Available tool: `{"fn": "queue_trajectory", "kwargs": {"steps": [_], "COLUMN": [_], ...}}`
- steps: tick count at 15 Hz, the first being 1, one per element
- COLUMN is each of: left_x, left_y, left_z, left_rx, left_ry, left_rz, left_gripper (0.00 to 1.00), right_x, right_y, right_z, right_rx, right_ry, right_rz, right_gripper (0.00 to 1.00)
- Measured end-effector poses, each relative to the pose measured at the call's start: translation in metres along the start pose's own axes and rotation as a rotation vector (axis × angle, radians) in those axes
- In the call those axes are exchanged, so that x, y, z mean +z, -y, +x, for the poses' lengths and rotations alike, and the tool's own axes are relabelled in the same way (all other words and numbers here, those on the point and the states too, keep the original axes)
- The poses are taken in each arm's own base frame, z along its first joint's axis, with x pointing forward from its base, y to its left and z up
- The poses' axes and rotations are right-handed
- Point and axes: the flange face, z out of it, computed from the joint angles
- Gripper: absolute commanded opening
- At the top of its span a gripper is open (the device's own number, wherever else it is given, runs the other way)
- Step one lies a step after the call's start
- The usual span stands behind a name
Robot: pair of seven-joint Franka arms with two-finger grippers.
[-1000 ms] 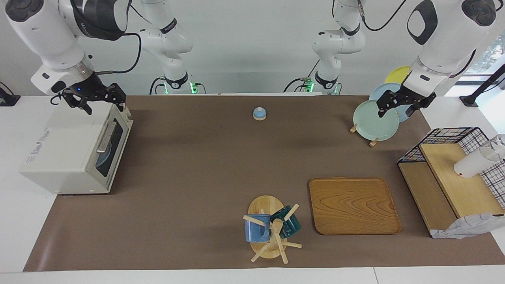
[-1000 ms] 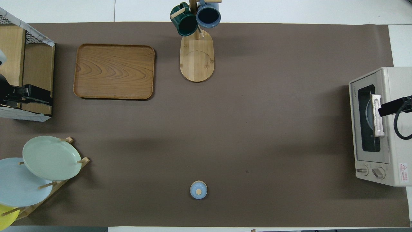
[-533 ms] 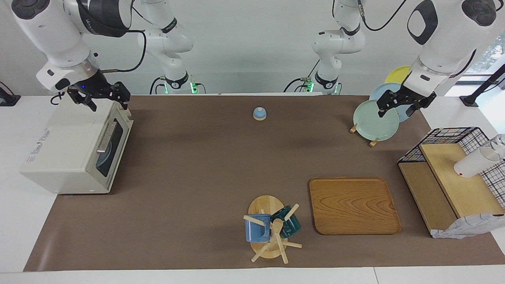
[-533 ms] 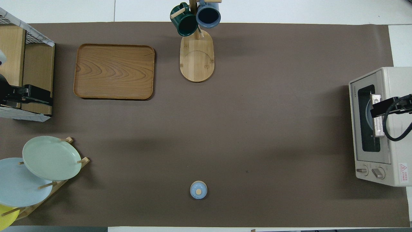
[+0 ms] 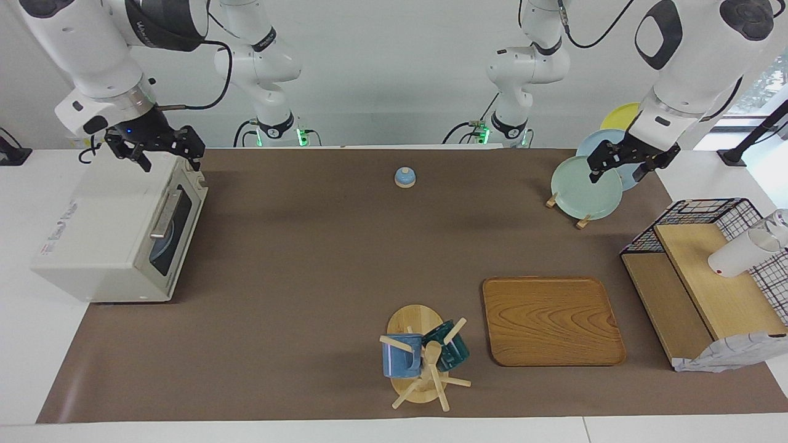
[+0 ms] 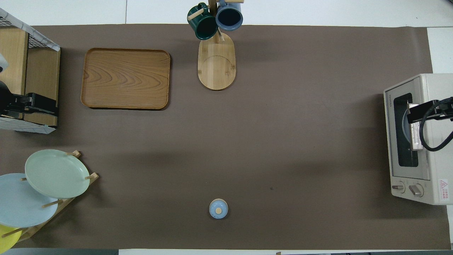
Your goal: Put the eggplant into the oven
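Note:
The eggplant is out of view in both views. The off-white oven (image 5: 104,237) (image 6: 414,138) stands at the right arm's end of the table. Its dark glass door (image 5: 171,231) is shut, and a round bluish shape shows through the glass. My right gripper (image 5: 167,160) (image 6: 412,116) hangs open over the oven's top near the door edge, with nothing in it. My left gripper (image 5: 617,176) (image 6: 53,108) waits open and empty near the plate rack at the left arm's end.
A rack holds green (image 5: 585,187), blue and yellow plates. A black wire basket shelf (image 5: 708,271) carries a white cup (image 5: 735,255). Also on the mat are a wooden tray (image 5: 551,320), a mug tree (image 5: 425,360) with two mugs, and a small blue knobbed lid (image 5: 404,177).
My right gripper has risen slightly and shifted over the oven's top toward its door edge. The left arm has not moved.

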Motion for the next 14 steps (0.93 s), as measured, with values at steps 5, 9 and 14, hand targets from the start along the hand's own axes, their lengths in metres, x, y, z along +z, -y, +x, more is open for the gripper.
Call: {"fn": "queue_trajectory", "kwargs": {"steps": [5, 9, 14], "left_x": [-0.0001, -0.0005, -0.0006], "left_y": [-0.0022, -0.0024, -0.0036], "left_z": [0.0, 0.0, 0.0], "left_rx": [-0.001, -0.001, 0.001], "left_ry": [0.0, -0.001, -0.001], "left_rz": [-0.024, -0.025, -0.025], "left_gripper": [1.0, 1.0, 1.0], "right_x": [-0.0036, -0.0057, -0.0057], "right_y": [0.0006, 0.0093, 0.0089], "right_z": [0.0014, 0.0023, 0.0022], "right_rx": [-0.001, -0.017, -0.016], "right_ry": [-0.018, -0.022, -0.022], "right_rz": [0.0, -0.001, -0.001], "right_gripper": [1.0, 1.0, 1.0]}}
